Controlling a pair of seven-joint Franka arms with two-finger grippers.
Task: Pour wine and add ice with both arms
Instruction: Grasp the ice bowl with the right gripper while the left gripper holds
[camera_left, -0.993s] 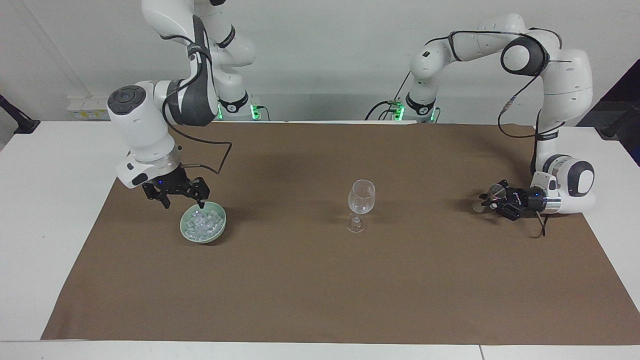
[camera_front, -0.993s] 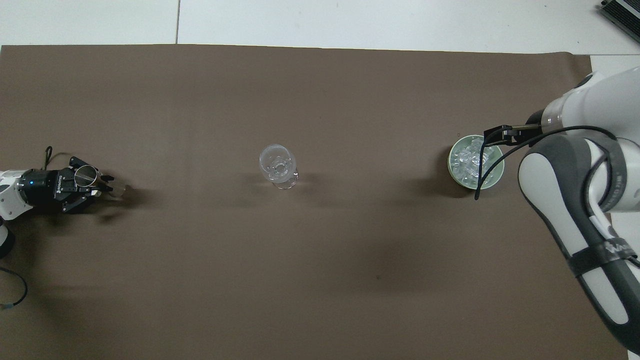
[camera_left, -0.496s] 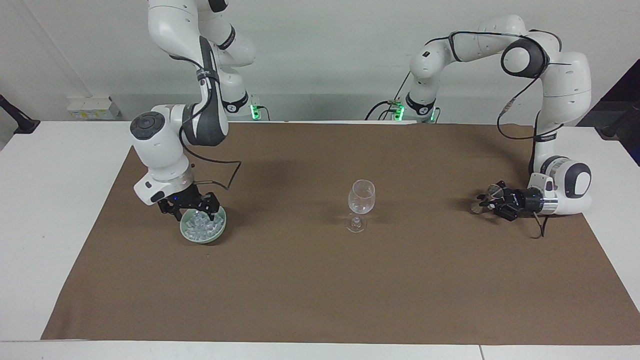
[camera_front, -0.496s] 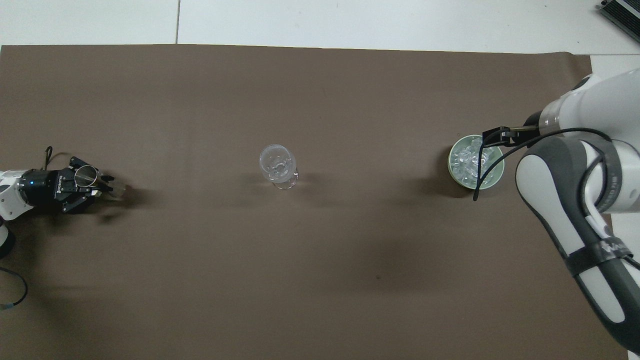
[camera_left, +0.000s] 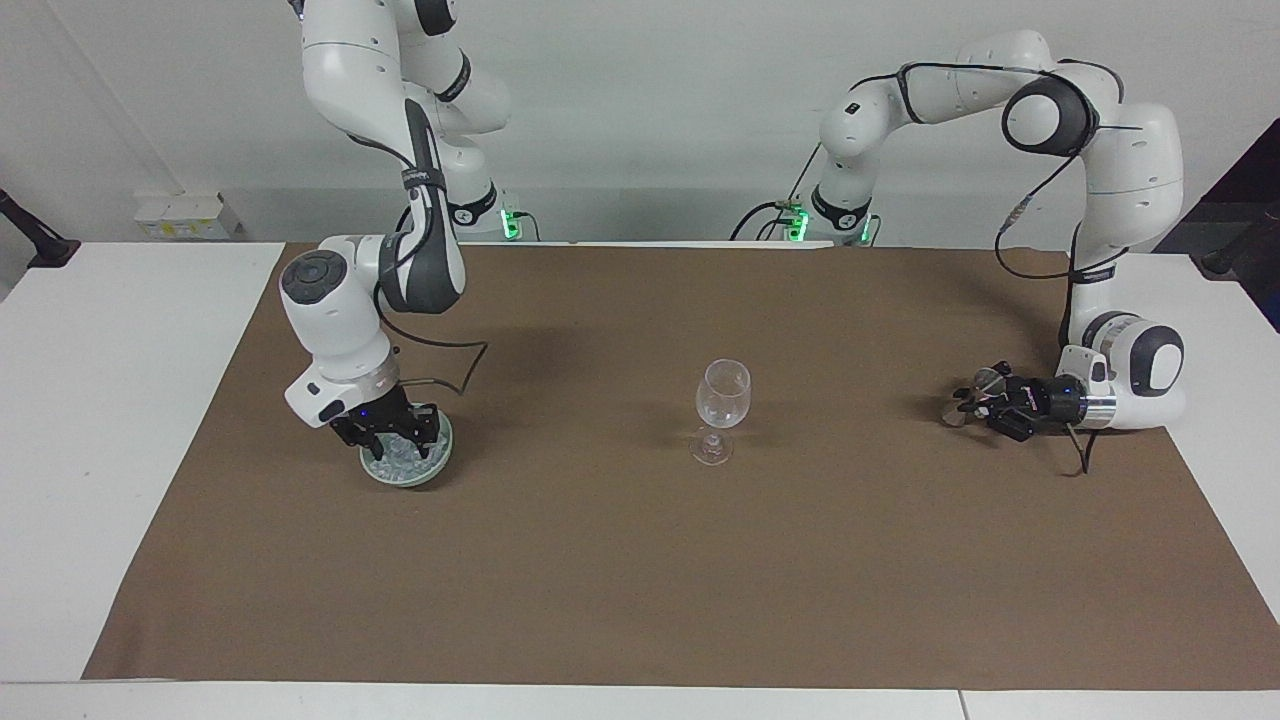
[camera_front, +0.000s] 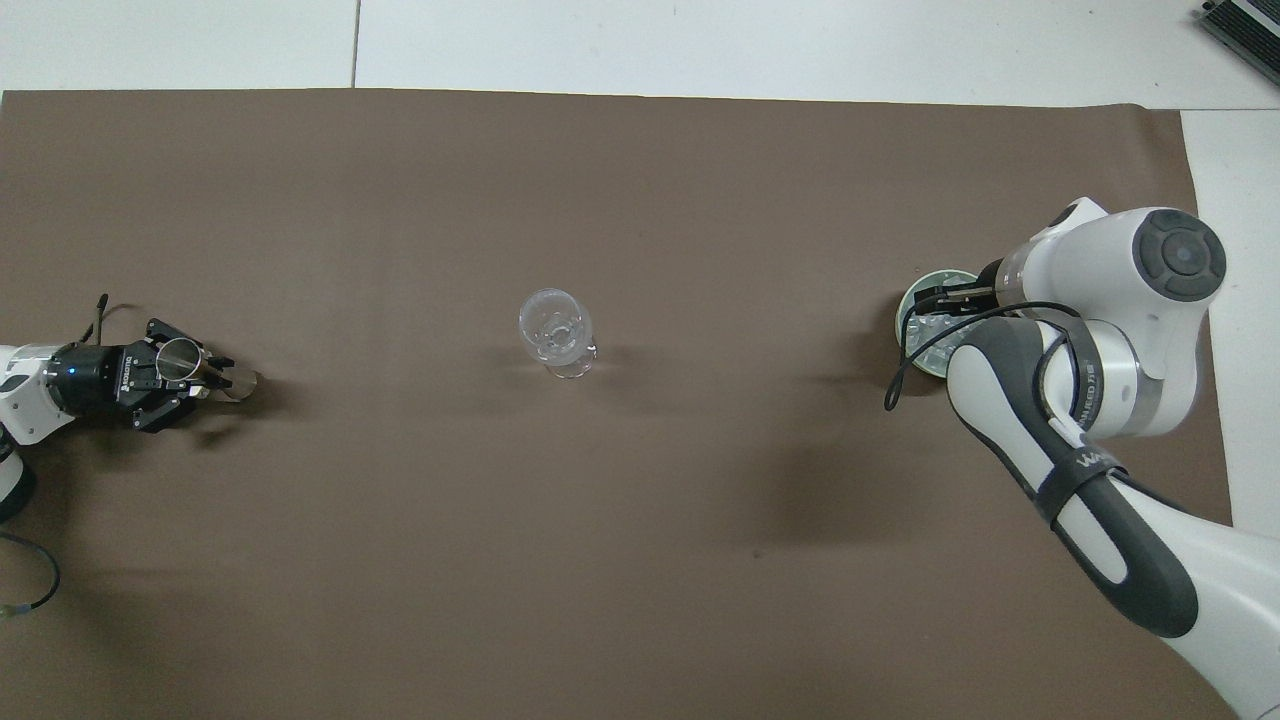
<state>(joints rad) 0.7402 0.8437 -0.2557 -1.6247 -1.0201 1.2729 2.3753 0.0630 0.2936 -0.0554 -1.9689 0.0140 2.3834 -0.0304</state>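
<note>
The right tool (camera_left: 388, 432) is down in the green bowl (camera_left: 437, 462) among the ice (camera_left: 405, 455); I cannot tell its grip. Facing view: bowl at nine o'clock of the wine glass (camera_left: 721, 408). At three o'clock the left tool (camera_left: 968, 404) is clenched on a small metal cup (camera_front: 180, 354), low over the table (camera_left: 640, 560).

One high camera faces the robots; another looks steeply down from above them. Both share the worktop (camera_left: 640, 560).

A robotics lab: two white arms (camera_left: 370, 250) bolted (cables trailing) to a paper-covered table (camera_left: 640, 560) against bare walls.
</note>
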